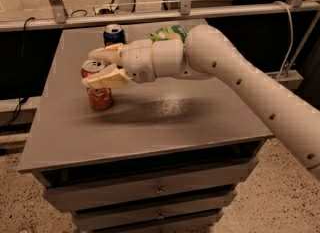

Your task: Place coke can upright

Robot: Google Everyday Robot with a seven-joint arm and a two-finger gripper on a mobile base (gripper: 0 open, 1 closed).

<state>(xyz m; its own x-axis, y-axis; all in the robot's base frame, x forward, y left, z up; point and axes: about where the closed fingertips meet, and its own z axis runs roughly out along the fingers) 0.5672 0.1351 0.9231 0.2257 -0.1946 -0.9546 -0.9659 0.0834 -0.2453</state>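
The coke can (100,97), red-orange with a silver top, stands upright on the grey table (150,127) at its left side. My gripper (88,68) reaches in from the right and is open around the can's upper part. One finger (106,53) lies behind the can. The other finger (106,79) lies across its front. The can's base rests on the tabletop. The white arm (240,82) stretches from the lower right across the table.
A blue can (114,33) stands upright at the table's back, just behind the gripper. A green bag (167,31) lies behind the wrist. A metal rail (150,14) runs behind the table. Drawers (160,189) are below the top.
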